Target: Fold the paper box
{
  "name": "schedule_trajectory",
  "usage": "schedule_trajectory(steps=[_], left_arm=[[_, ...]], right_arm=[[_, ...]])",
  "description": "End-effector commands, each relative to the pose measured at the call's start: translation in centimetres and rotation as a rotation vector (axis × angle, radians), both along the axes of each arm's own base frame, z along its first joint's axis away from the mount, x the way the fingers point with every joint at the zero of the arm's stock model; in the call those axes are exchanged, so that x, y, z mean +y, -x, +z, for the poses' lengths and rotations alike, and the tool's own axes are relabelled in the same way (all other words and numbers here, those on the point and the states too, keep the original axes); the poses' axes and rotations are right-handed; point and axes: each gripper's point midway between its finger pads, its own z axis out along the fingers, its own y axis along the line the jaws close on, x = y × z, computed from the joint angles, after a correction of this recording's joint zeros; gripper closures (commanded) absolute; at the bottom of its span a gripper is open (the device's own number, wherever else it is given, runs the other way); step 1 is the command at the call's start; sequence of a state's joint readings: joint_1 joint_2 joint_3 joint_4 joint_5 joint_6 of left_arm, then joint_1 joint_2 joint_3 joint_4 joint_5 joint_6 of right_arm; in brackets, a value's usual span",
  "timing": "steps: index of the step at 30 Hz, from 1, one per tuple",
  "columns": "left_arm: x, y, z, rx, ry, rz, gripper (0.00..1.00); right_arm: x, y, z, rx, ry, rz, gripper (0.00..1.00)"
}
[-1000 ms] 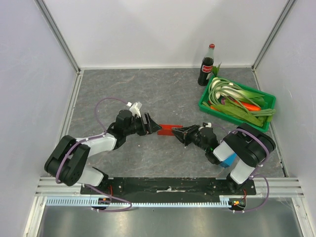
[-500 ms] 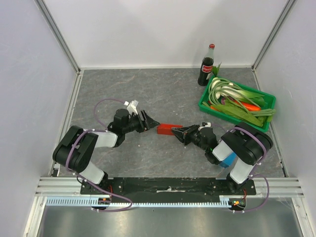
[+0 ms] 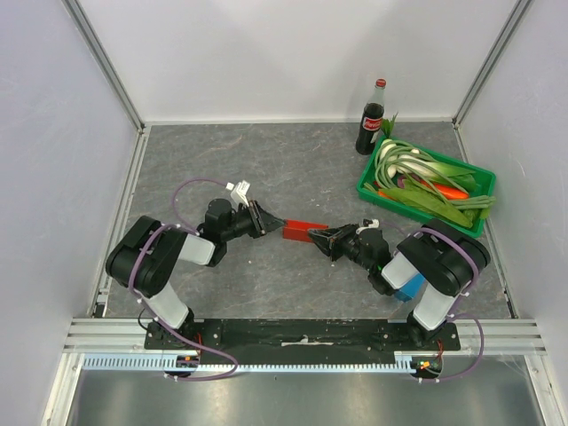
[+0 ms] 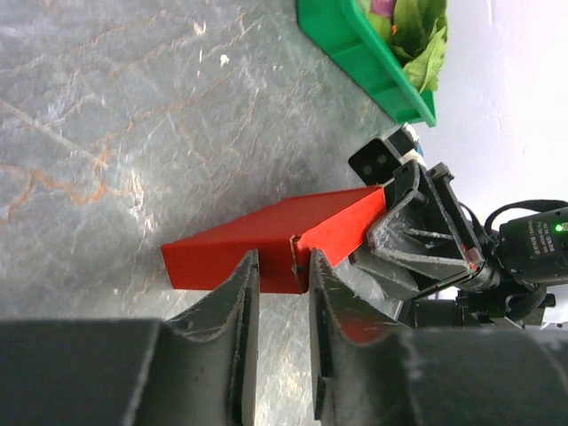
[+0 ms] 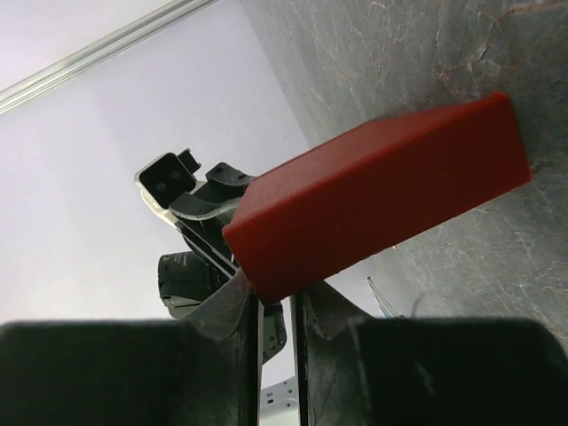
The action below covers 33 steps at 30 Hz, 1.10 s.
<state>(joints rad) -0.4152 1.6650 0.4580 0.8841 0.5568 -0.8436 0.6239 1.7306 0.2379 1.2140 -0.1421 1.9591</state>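
The paper box (image 3: 303, 231) is a small red rectangular pack held low over the grey table between the two arms. My left gripper (image 3: 277, 224) meets its left end. In the left wrist view the paper box (image 4: 240, 253) has its near corner between the narrowed fingertips (image 4: 244, 288), and red fills the gap at the tips of the left gripper (image 4: 282, 271). My right gripper (image 3: 321, 238) is shut on the opposite end. In the right wrist view the paper box (image 5: 382, 191) rises from the right gripper (image 5: 277, 297), whose jaws pinch its lower corner.
A green crate (image 3: 366, 189) of leeks and carrots stands at the back right, with a cola bottle (image 3: 371, 120) behind it. The crate's wall (image 4: 355, 53) shows in the left wrist view. A blue object (image 3: 410, 287) lies by the right arm. White walls enclose the table.
My left gripper has stayed at the box's left end and its jaws have narrowed from wide open. The right gripper and the box have hardly moved.
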Motion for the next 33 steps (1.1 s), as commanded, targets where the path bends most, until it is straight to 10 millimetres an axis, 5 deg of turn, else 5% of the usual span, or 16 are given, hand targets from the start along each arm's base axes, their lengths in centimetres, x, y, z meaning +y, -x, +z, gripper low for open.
schedule_trajectory(steps=[1,8,13,14,17,20,22,23,29,33], left_arm=[[2.0,1.2,-6.8,0.182,-0.132,0.064,0.79],[2.8,1.9,-8.6,0.227,-0.203,0.062,0.89],[2.8,1.0,-8.2,0.222,-0.237,0.055,0.89],[2.8,1.2,-8.2,0.233,-0.25,0.052,0.89],[2.9,0.8,-7.9,0.234,-0.275,0.054,0.89],[2.9,0.2,-7.4,0.221,-0.289,0.054,0.89],[2.9,0.1,-7.3,0.226,-0.299,0.054,0.89],[2.9,0.0,-7.1,0.225,-0.298,0.051,0.89],[2.8,-0.4,-6.4,0.211,-0.311,0.044,0.89],[2.8,-0.4,-6.3,0.208,-0.315,0.047,0.89]], right_arm=[[-3.1,3.2,-9.8,0.272,0.263,-0.005,0.87],[-3.7,2.9,-10.4,0.217,0.325,0.031,0.84],[-2.6,1.9,-8.8,0.088,0.361,0.128,0.59],[-2.6,1.4,-8.1,0.02,0.389,0.147,0.46],[-2.1,1.1,-6.5,-0.12,0.461,0.247,0.29],[-1.5,1.4,-4.1,-0.252,0.502,0.345,0.2],[-2.2,2.6,-5.0,-0.308,0.637,0.48,0.17],[-1.7,2.3,-2.8,-0.397,0.633,0.512,0.14],[-4.8,0.8,1.3,-0.586,0.676,0.532,0.14],[-4.8,-0.4,2.9,-0.61,0.576,0.542,0.19]])
